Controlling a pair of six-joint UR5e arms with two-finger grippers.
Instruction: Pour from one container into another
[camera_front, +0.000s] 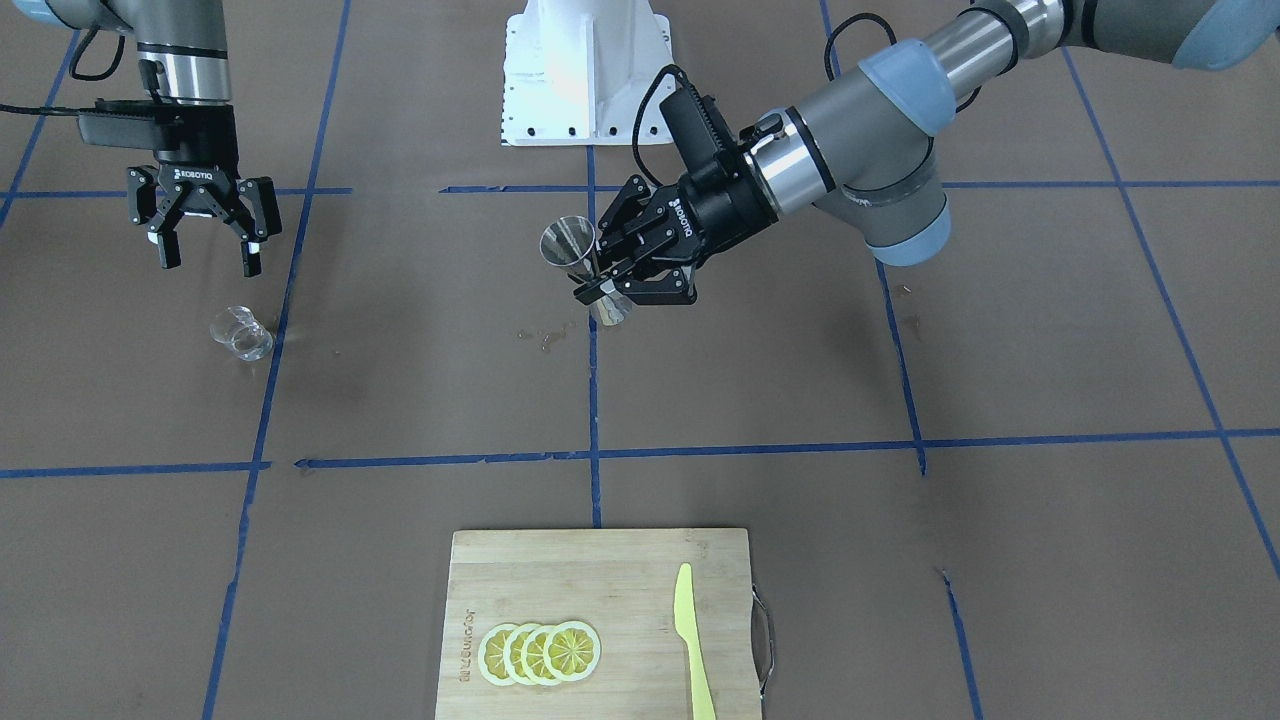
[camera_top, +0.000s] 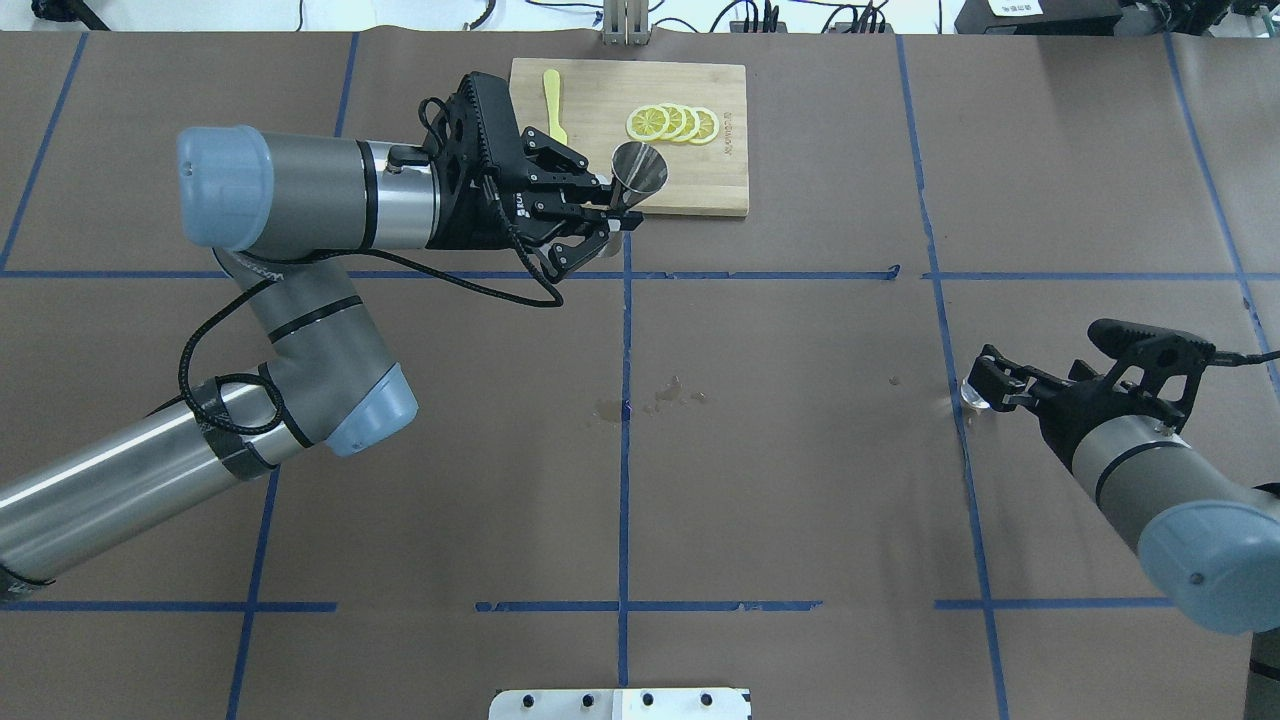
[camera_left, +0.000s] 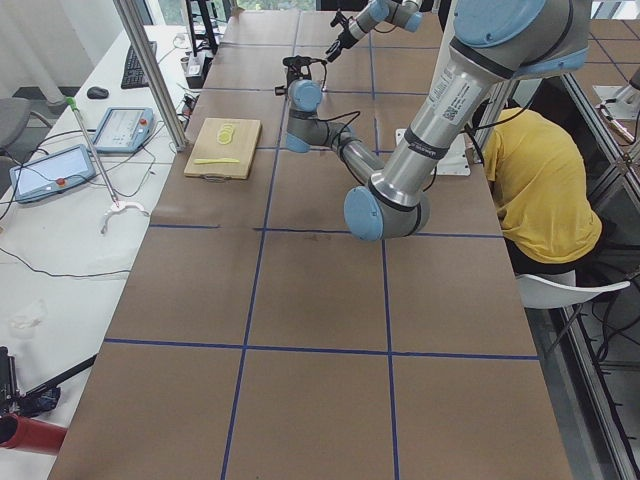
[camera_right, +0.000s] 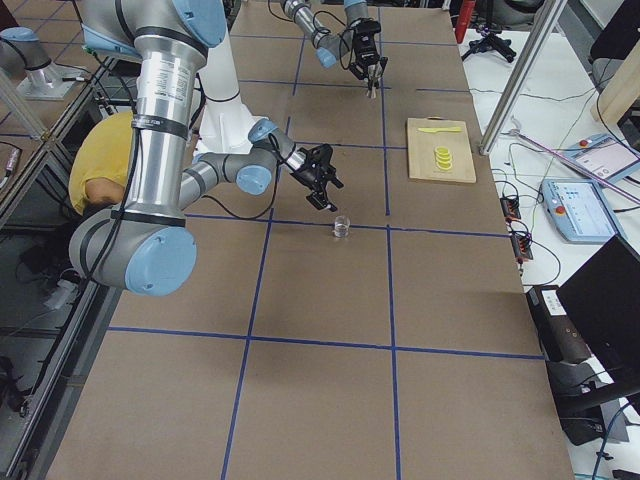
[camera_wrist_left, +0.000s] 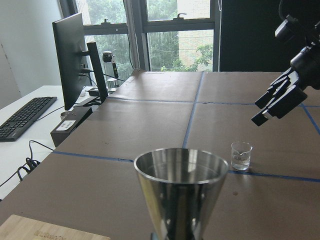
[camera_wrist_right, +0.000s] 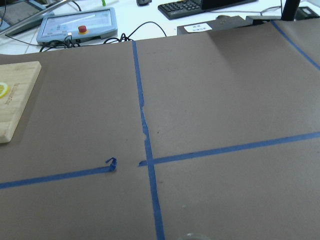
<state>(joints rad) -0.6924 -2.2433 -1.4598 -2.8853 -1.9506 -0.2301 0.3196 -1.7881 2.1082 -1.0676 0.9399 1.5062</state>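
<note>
While the right gripper (camera_front: 210, 263) hangs with fingers spread, the small clear glass cup with a pouring lip (camera_front: 241, 333) stands just below them, untouched. Likely light, rigid, slick and breakable, it suits a gentle grip across its round wall. Farther off, the left gripper (camera_front: 600, 272) clamps the silver hourglass-shaped steel jigger (camera_front: 568, 243) at its waist.

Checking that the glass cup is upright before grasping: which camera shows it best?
Left wrist-mounted: the glass cup stands upright, unobstructed, lip visible. Front-facing shows it from above, blurrier; exterior right, small; overhead, the right gripper partly hides it; right wrist catches perhaps a rim sliver at the bottom edge; exterior left does not resolve it.
</note>
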